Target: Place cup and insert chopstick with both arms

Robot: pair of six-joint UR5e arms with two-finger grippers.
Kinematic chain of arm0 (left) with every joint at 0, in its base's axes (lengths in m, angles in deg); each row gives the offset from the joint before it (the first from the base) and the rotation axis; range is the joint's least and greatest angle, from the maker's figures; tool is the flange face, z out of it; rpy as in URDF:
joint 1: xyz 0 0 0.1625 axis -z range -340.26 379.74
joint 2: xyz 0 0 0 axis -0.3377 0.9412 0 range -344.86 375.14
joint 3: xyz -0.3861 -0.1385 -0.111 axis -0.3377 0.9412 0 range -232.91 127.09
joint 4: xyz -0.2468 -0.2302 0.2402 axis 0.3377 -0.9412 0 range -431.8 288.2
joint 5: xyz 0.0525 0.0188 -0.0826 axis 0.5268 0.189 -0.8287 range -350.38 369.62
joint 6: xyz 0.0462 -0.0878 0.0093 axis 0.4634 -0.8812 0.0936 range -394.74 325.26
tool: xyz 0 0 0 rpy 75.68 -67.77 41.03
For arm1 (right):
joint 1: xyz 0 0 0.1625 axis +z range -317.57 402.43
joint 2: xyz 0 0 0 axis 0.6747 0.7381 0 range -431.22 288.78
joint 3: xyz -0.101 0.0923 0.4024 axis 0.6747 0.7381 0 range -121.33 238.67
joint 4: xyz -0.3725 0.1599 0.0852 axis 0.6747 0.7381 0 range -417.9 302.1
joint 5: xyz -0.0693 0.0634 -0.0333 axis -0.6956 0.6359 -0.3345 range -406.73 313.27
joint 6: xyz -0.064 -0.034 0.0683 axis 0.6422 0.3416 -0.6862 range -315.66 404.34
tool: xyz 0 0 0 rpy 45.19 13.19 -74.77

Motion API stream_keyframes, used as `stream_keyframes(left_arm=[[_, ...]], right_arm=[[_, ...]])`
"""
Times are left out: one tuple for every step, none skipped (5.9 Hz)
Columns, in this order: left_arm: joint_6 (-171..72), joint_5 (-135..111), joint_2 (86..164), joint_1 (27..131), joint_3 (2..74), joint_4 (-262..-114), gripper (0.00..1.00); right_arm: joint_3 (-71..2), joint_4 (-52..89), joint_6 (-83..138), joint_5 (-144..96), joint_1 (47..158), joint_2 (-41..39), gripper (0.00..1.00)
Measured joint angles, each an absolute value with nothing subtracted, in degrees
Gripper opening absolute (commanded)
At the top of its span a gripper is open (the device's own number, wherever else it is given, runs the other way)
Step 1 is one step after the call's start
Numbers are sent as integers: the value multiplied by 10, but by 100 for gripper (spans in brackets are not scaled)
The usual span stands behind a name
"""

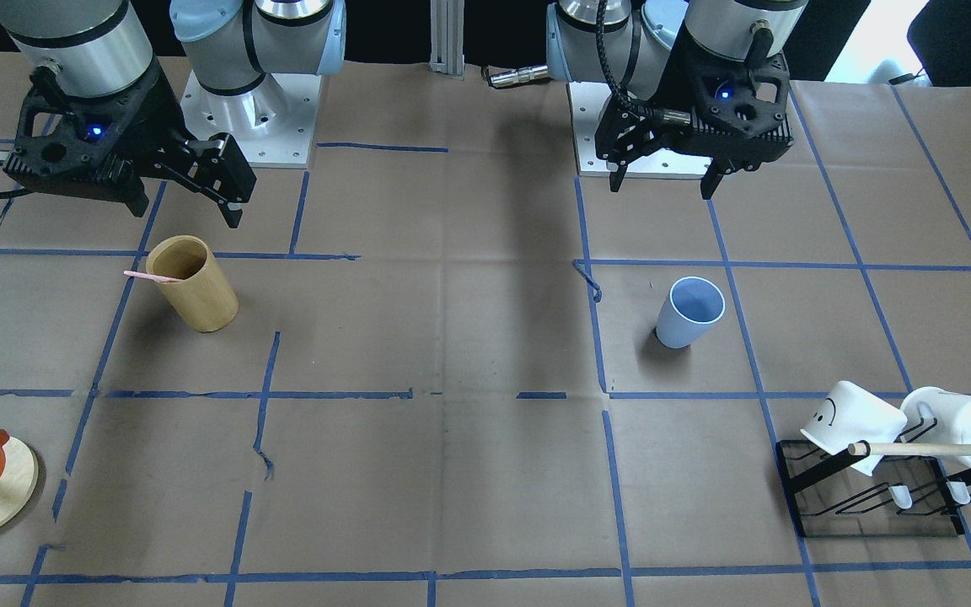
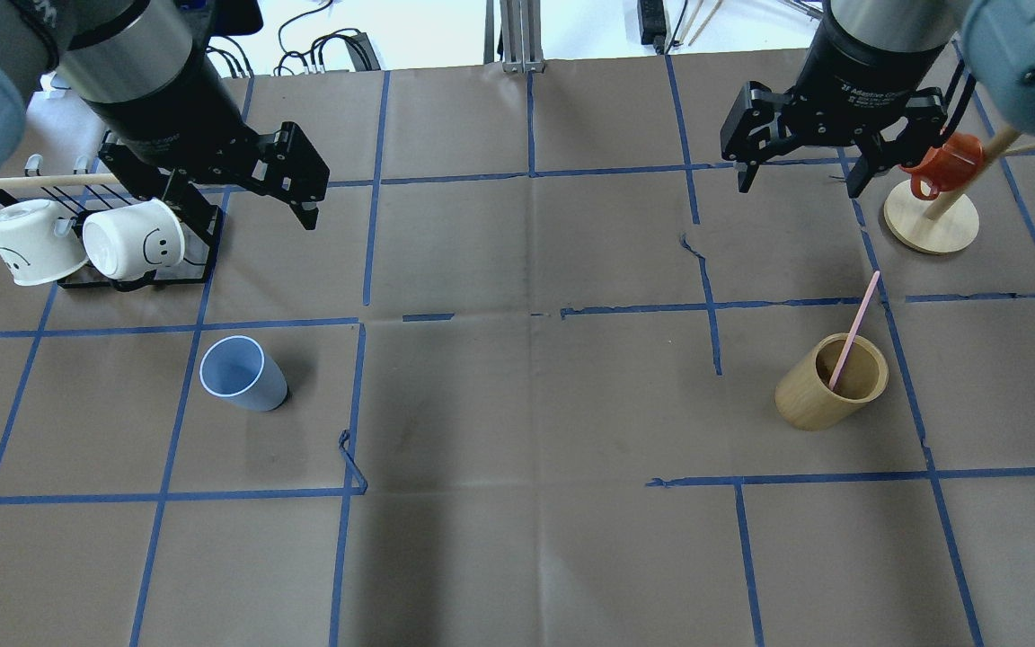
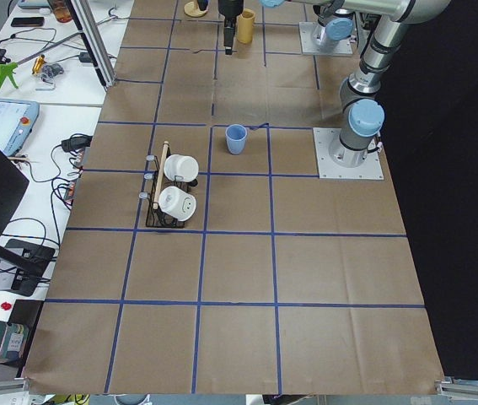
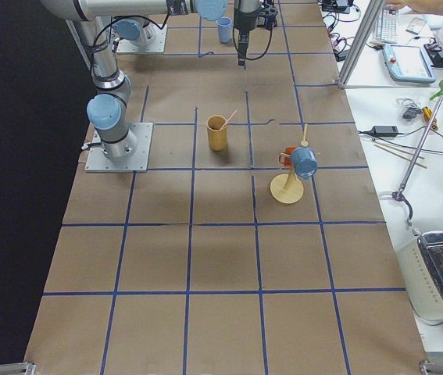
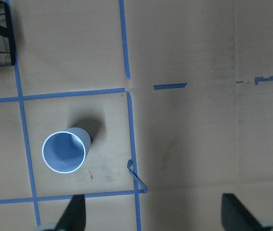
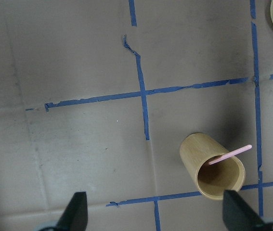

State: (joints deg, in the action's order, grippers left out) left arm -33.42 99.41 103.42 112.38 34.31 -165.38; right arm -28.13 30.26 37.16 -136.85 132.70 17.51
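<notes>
The light-blue cup stands upright on the paper-covered table, also in the front view and the left wrist view. The pink chopstick leans inside a tan wooden cup, its top sticking out past the rim; it also shows in the right wrist view. My left gripper is open and empty, high above the table, beyond the blue cup. My right gripper is open and empty, high above the table, beyond the wooden cup.
A black rack with two white mugs and a wooden rod stands on the table to my left. A round wooden stand with an orange mug is on the table to my right. Blue tape lines grid the table.
</notes>
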Motion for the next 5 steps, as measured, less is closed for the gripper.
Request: stream_keyframes(left_arm=[[-334, 994, 1034, 1124, 343, -1653, 99], [-334, 992, 1034, 1124, 343, -1653, 99], [-334, 992, 1033, 1124, 343, -1652, 99], [-334, 991, 1033, 1123, 343, -1652, 99], [-334, 992, 1033, 1123, 343, -1652, 99]], right_arm=[[-282, 302, 372, -1368, 1327, 175, 100], [-283, 302, 372, -1368, 1327, 175, 100], [-283, 302, 372, -1368, 1327, 175, 100], [-285, 302, 372, -1368, 1327, 175, 100], [-286, 303, 372, -1368, 1327, 175, 100]])
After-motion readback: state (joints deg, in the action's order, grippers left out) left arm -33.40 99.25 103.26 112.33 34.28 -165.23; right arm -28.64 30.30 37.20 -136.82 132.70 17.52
